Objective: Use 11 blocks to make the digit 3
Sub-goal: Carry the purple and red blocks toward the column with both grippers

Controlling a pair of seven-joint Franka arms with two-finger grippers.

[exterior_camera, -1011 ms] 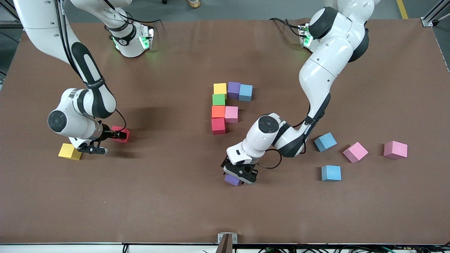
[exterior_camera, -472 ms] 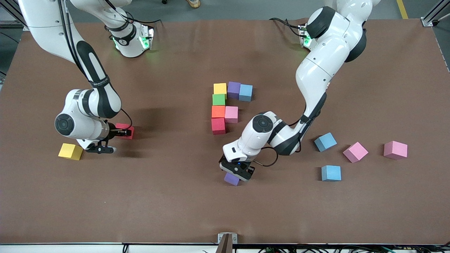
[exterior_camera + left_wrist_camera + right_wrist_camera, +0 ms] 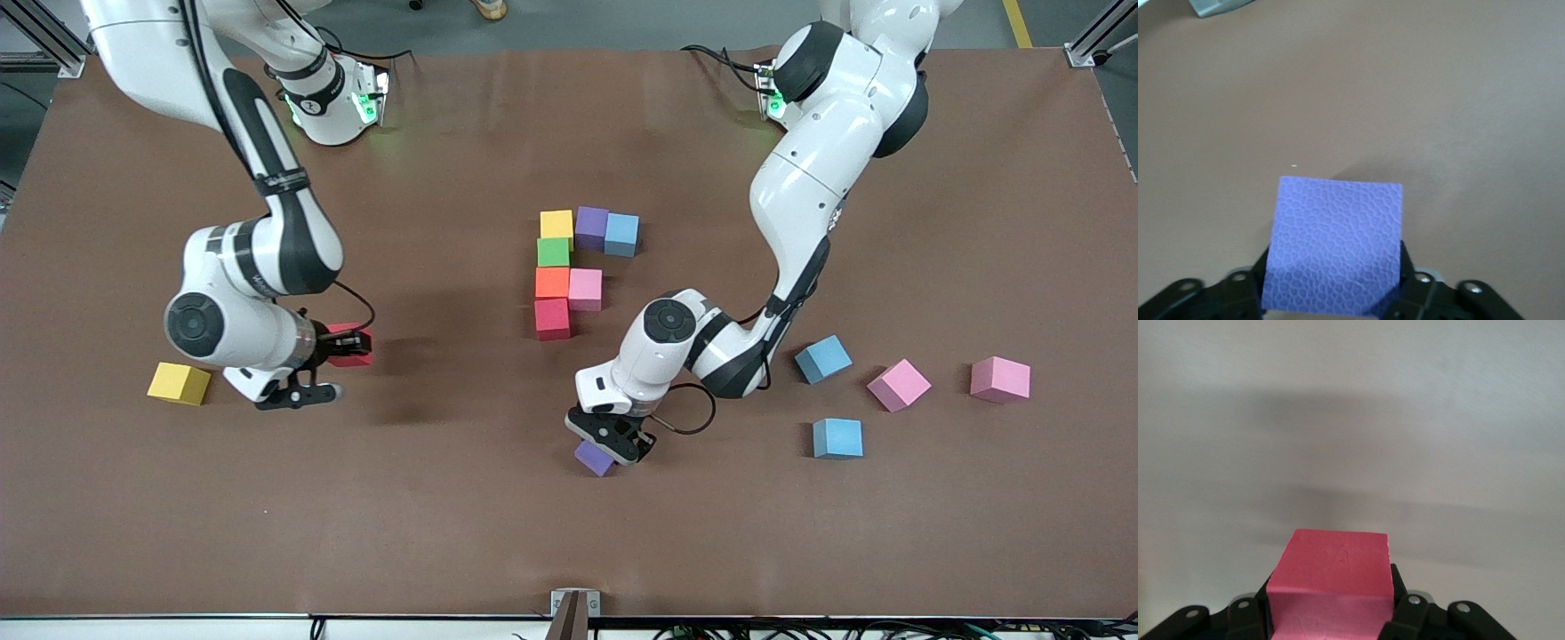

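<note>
Between the left gripper's (image 3: 612,442) fingers a purple cube (image 3: 594,458) is being clamped, over bare table (image 3: 444,516) nearer the front camera than the half-built digit; in the left wrist view the purple cube (image 3: 1335,243) is seen between the black fingers (image 3: 1410,283). The right gripper (image 3: 331,366) is closed on a red cube (image 3: 351,345), carried over the table toward the middle; in the right wrist view the red cube (image 3: 1331,583) is seen squeezed between the fingers (image 3: 1248,613).

The partial digit 3 (image 3: 569,267) is laid out mid-table. A top bar is formed by a yellow cube (image 3: 556,224), a second purple cube (image 3: 591,227) and a blue cube (image 3: 621,234), all touching. Below the yellow one a column is formed by a green cube (image 3: 553,252), an orange cube (image 3: 552,282) and a second red cube (image 3: 552,318); a pink cube (image 3: 585,289) is set against the orange one.

A loose yellow cube (image 3: 179,383) is noted near the right gripper. Toward the left arm's end, two blue cubes (image 3: 822,358) (image 3: 837,437) and two pink cubes (image 3: 899,384) (image 3: 999,379) lie apart.
</note>
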